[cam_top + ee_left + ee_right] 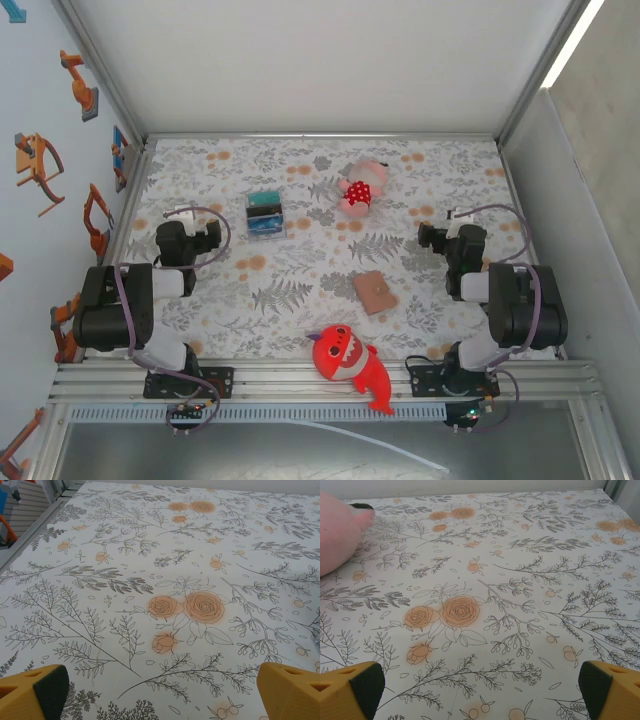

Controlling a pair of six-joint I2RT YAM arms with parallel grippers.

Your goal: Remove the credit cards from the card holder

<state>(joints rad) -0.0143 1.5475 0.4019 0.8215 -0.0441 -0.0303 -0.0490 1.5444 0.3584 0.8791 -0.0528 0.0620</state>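
Wallet (375, 291) closed on table (290, 262), no cards out yet. L gripper (162, 685) + R gripper (480, 680) both wide open, empty.

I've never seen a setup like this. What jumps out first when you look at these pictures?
The bright red plush shark with white teeth grabs the eye first, lying at the middle of the table's near edge. Next comes the pink plush toy with a red polka-dot patch toward the far side, on a flower-printed tablecloth that also carries a small tan-brown folded wallet right of centre.
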